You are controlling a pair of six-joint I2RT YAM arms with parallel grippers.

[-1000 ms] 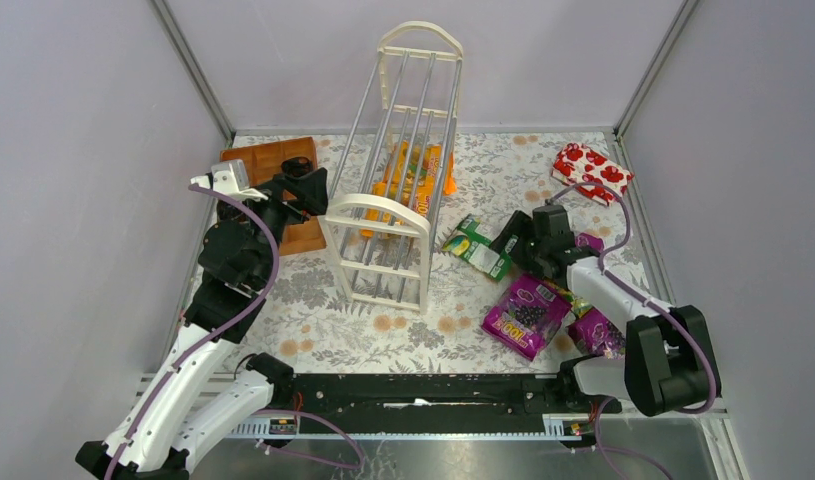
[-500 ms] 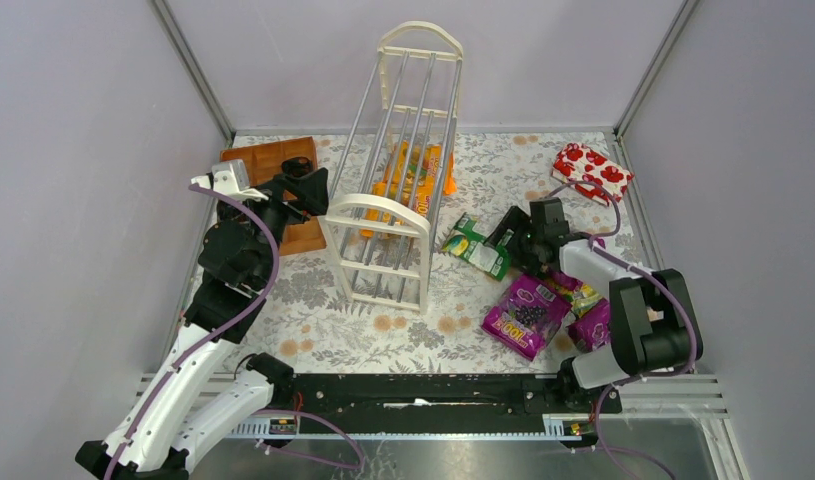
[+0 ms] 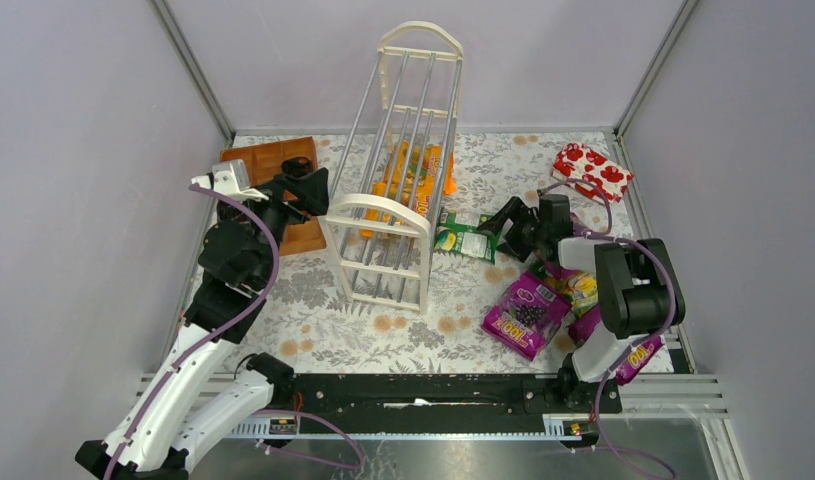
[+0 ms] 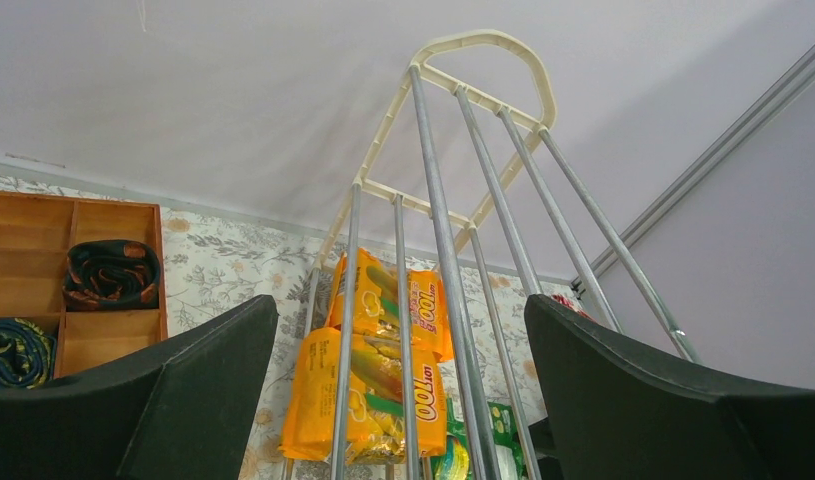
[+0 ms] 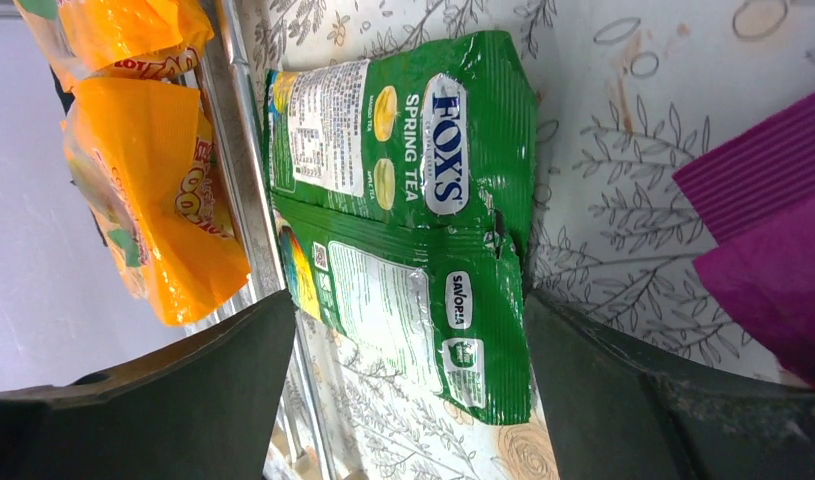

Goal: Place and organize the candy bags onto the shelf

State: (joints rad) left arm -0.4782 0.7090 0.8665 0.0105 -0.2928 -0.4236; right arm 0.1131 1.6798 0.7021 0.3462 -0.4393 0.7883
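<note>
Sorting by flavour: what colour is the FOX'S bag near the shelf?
The FOX'S bag is green; clearest in the right wrist view.

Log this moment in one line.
left pincer: open, facing shelf | right pincer: open, straddling green bag on table | orange bags: inside shelf

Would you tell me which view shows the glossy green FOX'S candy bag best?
Right wrist: the glossy green FOX'S candy bag fills its middle, lettering legible. Top external shows it small; left wrist, only a corner.
</note>
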